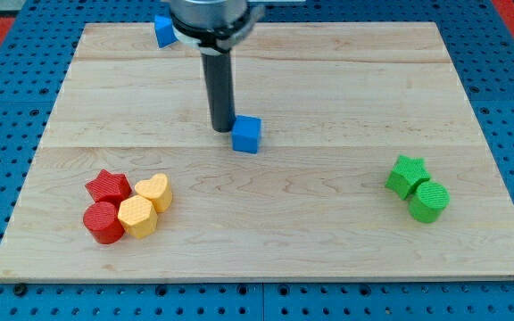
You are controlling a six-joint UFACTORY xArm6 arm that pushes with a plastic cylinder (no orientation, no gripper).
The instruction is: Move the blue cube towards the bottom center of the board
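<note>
Your end effector is 1 bare rod with nothing to spread or pinch. My tip [222, 130] sits just beside the blue cube [247, 135], on its upper-left in the view, near the table [328, 241] centre. No containers show. You likely push toward the view's bottom.

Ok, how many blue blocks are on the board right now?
2. One blue cube sits near the board's middle, just to the view's right of my tip. Another blue block lies at the view's top edge, partly hidden by the arm; nothing else blue shows.
</note>
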